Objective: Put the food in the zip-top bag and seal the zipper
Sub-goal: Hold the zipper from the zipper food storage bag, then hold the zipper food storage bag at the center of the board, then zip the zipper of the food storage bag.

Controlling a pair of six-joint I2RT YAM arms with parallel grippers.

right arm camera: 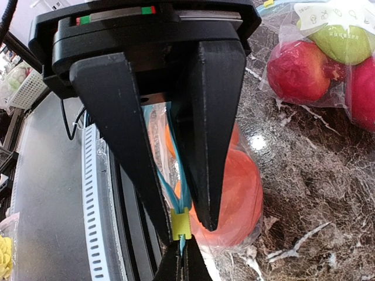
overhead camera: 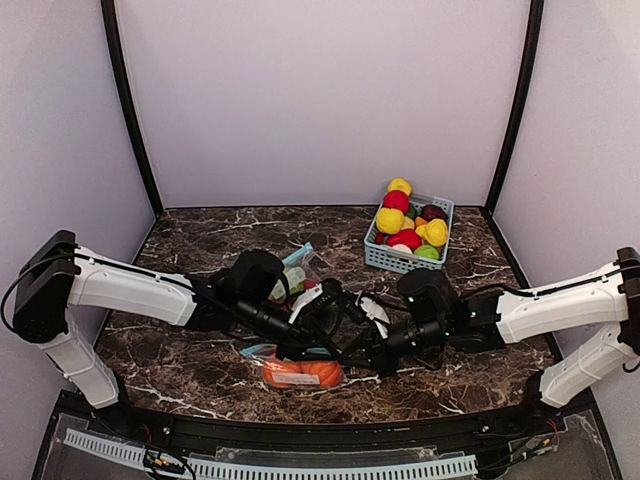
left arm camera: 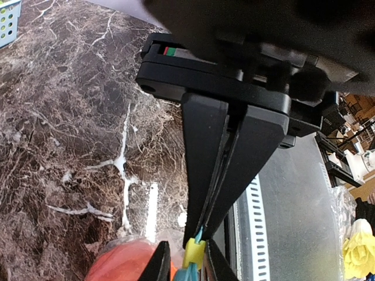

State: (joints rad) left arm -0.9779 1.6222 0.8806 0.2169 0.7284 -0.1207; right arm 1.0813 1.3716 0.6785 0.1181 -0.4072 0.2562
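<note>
As my right gripper (right arm camera: pixel 179 264) clamps the zipper (right arm camera: pixel 183 190) | my left gripper (right arm camera: pixel 187 231) straddles slider (right arm camera: pixel 181 223), narrowly open, unclamped | zipper runs back between left fingers (right arm camera: pixel 211 146)

Looked down on a dark brown table (overhead camera: pixel 180 350) veined with white. Found a light-blue slatted basket (overhead camera: pixel 385 260), heaped with toy fruits (overhead camera: pixel 405 225), standing at its back right. Saw a zip-top bag (overhead camera: pixel 258 352) of orange fruit (overhead camera: pixel 322 372) lying at the middle near the front edge, and a second bag (overhead camera: pixel 297 262) just behind it, holding red and green pieces.
</note>
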